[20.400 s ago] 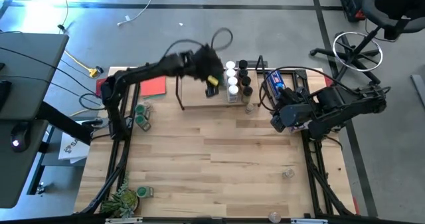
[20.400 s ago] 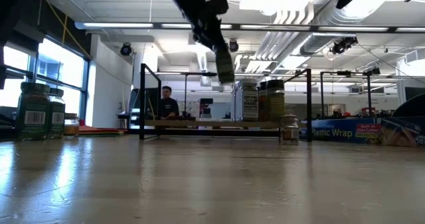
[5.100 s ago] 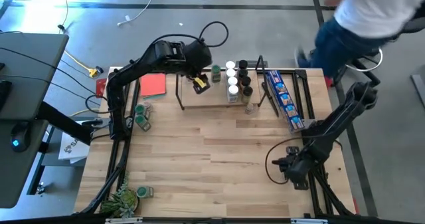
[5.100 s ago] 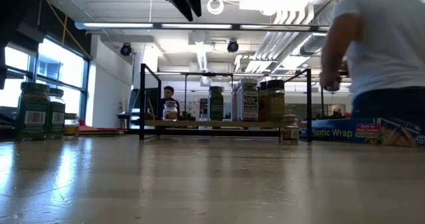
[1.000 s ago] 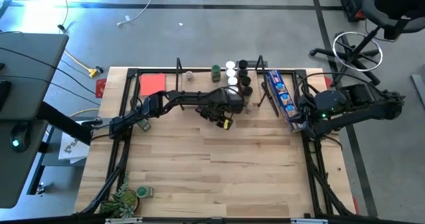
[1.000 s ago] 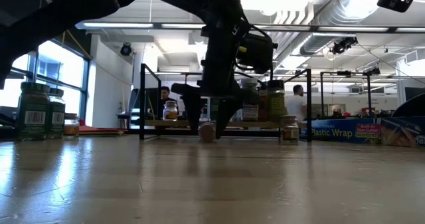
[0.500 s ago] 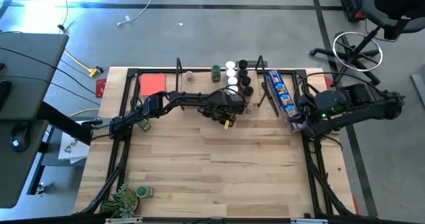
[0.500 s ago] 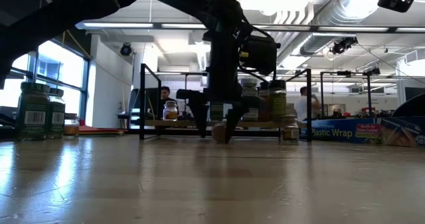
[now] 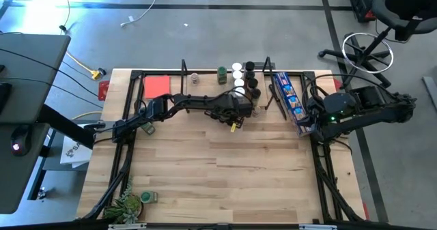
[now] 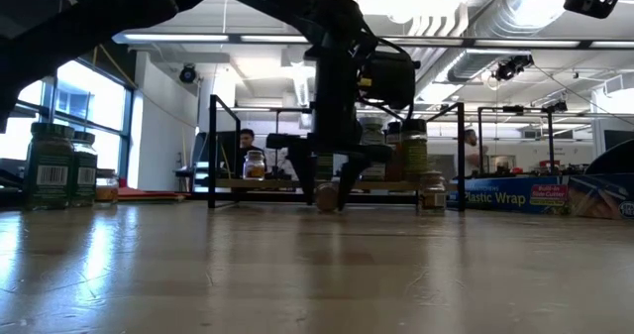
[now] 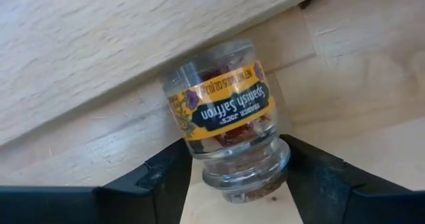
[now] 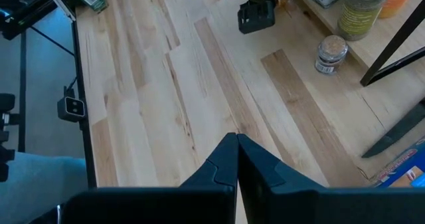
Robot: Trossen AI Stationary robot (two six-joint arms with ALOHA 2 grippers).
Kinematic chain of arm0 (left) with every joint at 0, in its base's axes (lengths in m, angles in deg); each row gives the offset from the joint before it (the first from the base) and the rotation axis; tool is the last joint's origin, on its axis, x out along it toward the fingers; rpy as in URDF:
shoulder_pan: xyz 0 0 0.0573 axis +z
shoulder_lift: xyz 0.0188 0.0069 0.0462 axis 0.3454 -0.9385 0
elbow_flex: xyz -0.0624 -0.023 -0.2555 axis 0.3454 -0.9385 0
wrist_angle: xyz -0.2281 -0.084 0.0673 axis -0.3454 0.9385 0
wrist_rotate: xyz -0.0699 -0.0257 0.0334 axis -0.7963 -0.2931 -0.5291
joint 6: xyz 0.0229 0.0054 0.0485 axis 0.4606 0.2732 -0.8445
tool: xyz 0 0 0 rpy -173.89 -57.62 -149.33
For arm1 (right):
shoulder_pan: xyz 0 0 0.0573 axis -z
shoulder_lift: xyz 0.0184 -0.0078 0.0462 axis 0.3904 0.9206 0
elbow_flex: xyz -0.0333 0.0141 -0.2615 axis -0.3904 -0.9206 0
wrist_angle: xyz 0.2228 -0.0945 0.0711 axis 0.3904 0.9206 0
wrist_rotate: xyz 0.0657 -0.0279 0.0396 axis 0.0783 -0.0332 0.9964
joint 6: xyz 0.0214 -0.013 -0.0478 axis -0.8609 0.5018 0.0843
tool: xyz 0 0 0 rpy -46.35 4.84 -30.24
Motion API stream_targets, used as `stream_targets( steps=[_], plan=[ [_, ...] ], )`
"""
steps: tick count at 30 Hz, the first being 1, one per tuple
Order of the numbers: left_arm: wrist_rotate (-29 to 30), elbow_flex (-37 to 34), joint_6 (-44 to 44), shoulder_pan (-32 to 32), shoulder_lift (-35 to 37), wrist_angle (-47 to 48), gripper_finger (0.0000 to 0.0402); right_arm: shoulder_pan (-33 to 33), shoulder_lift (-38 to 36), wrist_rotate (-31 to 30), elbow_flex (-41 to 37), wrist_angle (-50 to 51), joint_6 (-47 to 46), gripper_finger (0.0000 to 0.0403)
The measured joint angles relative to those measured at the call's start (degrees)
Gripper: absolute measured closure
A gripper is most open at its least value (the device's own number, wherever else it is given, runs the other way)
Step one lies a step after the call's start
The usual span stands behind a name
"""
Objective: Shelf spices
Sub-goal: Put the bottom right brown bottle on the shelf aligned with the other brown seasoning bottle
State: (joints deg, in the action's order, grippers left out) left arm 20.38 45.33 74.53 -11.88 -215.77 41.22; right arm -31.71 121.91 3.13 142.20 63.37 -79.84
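Note:
A small clear glass jar labelled Spanish Saffron lies on its side on the table, just in front of the shelf's front edge. My left gripper points down over it, one finger on each side of the jar. The shelf, a low light-wood board with black wire ends, carries several spice jars with green, white and black lids. My right gripper is shut on nothing, held high over the table's right side. My left gripper is closing around the saffron jar with its two fingers at the stopper end. The fingers come from above, pointing down, and lie across the jar. The jar lies tilted on the table, its other end toward the shelf.
One more small jar stands on the table by the shelf's right end. A red card lies left of the shelf and a long blue packet right of it. Green-lidded jars stand at the left edge, a plant at the near left corner.
My left gripper has come down to the saffron jar, has turned its wrist, and is starting to close its fingers around the jar. The jar stays on the table in front of the shelf.

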Motion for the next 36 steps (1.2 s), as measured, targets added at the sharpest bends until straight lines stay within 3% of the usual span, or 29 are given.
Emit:
stream_targets(
  steps=[10, 19, 23, 28, 36],
  plan=[
    [0.93, 0.0, -1.16, -1.39, 0.0, 1.58, 0.0244, 0.0, 0.0, -0.02, 0.0, -0.06, -0.02, 0.0402],
    [-2.14, 0.06, -3.66, -5.59, 0.81, 5.28, 0.025, 0.0, -0.02, -0.07, 0.0, -1.73, 0.24, 0.0402],
    [-8.69, 1.04, -8.12, -8.49, 3.44, 7.11, 0.0252, 0.0, 0.0, -0.45, 0.0, -2.18, 0.98, 0.0402],
    [-23.72, 1.28, -14.91, -11.01, 7.24, 10.36, 0.0252, 0.0, 0.04, -2.06, 0.0, -2.31, 1.43, 0.0402],
    [-40.27, -4.84, -27.07, -8.58, 7.13, 13.76, 0.0253, 0.0, 0.46, -2.32, 0.02, -4.49, 3.06, 0.0402]
  ],
)
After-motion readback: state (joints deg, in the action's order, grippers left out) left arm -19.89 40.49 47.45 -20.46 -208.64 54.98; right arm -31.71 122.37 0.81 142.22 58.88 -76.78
